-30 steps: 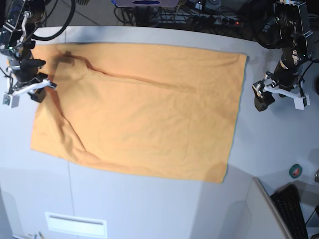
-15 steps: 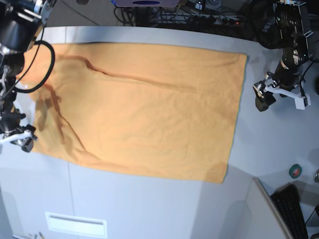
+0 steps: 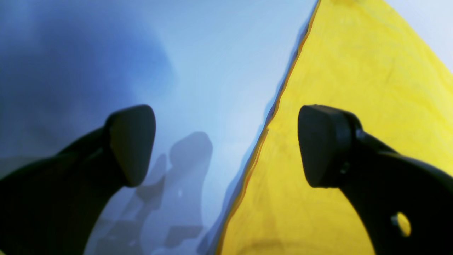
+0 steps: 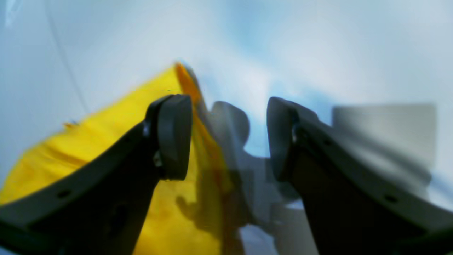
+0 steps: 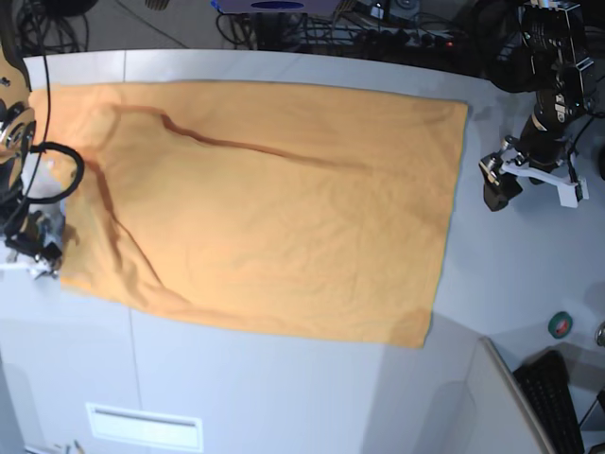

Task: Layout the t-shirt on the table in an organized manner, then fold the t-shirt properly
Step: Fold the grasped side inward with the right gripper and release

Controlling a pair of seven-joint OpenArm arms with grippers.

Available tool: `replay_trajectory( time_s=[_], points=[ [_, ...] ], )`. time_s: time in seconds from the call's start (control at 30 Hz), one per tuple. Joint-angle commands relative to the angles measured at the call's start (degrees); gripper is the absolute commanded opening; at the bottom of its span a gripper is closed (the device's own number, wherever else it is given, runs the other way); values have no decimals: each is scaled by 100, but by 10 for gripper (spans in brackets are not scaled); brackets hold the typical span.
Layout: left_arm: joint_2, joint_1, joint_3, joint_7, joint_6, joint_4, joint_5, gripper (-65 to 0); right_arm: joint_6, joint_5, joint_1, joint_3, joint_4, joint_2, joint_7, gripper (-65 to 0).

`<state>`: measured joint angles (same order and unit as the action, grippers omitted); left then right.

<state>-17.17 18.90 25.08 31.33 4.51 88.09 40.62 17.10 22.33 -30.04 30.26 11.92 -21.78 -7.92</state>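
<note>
The t-shirt [image 5: 265, 203] lies spread on the tabletop [image 5: 529, 274]. The left gripper [image 3: 226, 145] and the right gripper [image 4: 229, 138] seem empty, fingers apart.

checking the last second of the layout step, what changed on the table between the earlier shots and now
The right gripper moved down the side of the t-shirt to the near corner, where it now stands open. The released cloth settled flatter there. The left gripper stayed open and parked beside the shirt's opposite edge, and the rest of the shirt lies as before on the table.
</note>
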Motion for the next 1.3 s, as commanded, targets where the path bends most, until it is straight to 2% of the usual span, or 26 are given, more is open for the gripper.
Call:
replay_trajectory(
  time_s=[0.0, 0.37, 0.5, 0.73, 0.8, 0.97, 1.1, 1.27],
  points=[
    [-81, -30, 46, -105, 10, 48, 48, -49, 70, 57, -218, -15, 104, -112, 137, -327],
    [-81, -39, 46, -113, 10, -154, 48, -49, 79, 57, -174, -6, 104, 99, 137, -329],
    [-81, -39, 46, -113, 10, -154, 48, -49, 316, 57, -174, -6, 254, 169, 137, -329],
    [-81, -39, 46, -113, 10, -154, 48, -49, 325, 57, -174, -6, 263, 178, 137, -332],
    [-81, -39, 46, -113, 10, -154, 48, -49, 325, 57, -174, -6, 263, 178, 137, -366],
    [-81, -39, 46, -113, 10, -154, 48, -49, 325, 57, -174, -6, 263, 178, 137, -549],
    [-81, -39, 46, -113, 10, -154, 48, -49, 316, 57, -183, -6, 271, 178, 146, -641],
    [-90, -48, 28, -113, 10, -154, 48, -49, 325, 57, -183, -15, 280, 152, 137, -650]
  ],
)
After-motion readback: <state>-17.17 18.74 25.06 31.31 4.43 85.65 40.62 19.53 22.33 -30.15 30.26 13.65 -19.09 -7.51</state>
